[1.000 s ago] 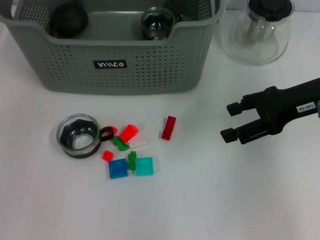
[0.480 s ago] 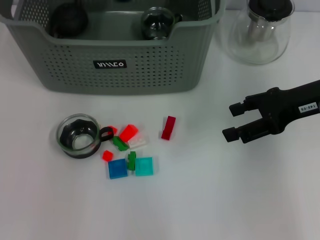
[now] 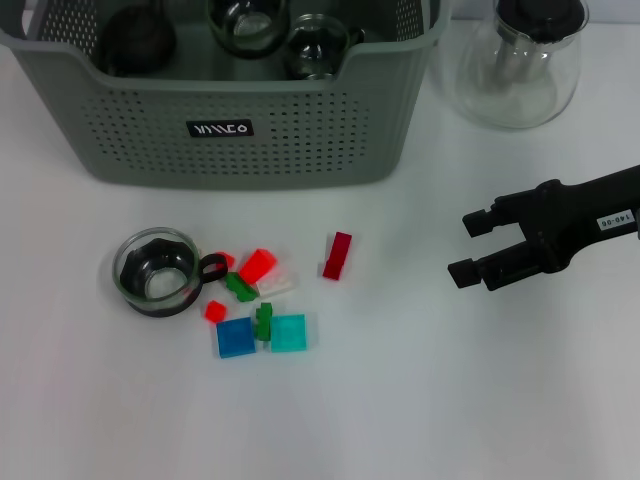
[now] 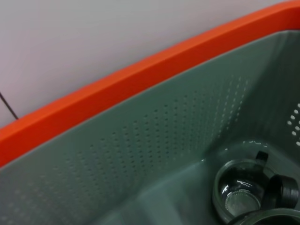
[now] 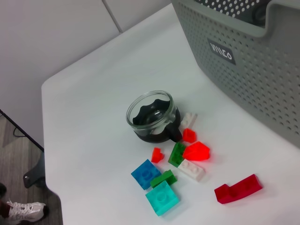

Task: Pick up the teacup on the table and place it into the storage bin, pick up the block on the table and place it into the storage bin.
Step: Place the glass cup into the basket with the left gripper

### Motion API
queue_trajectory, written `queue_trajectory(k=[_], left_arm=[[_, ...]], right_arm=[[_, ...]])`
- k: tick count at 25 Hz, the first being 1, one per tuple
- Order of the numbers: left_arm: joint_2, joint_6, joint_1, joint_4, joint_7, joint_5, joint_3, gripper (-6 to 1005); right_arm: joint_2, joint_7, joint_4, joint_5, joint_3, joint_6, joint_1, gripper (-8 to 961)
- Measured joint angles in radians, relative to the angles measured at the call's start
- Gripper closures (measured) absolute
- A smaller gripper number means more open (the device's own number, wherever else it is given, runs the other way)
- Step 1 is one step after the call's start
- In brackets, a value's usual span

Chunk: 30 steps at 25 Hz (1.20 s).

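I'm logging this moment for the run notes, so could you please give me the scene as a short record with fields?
bin: grey-green basket at the table's far side
in bin: glass cups and a dark round item
teacup: on the table, upright, before the bin
blocks: cluster beside the teacup; dark red block lying apart
teapot: to the bin's right
right gripper: open, empty, right of the red block
left gripper: not seen; its camera looks into the bin
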Motion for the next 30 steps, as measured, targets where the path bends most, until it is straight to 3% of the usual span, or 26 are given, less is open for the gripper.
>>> queue_trajectory(k=[30], left_arm=[[-0.039, -0.053, 0.019, -0.043, -0.004, 0.004, 0.084, 938]], right_arm=[[0.001, -0.028, 0.02, 0.0, -0.001, 0.001, -0.001, 23]])
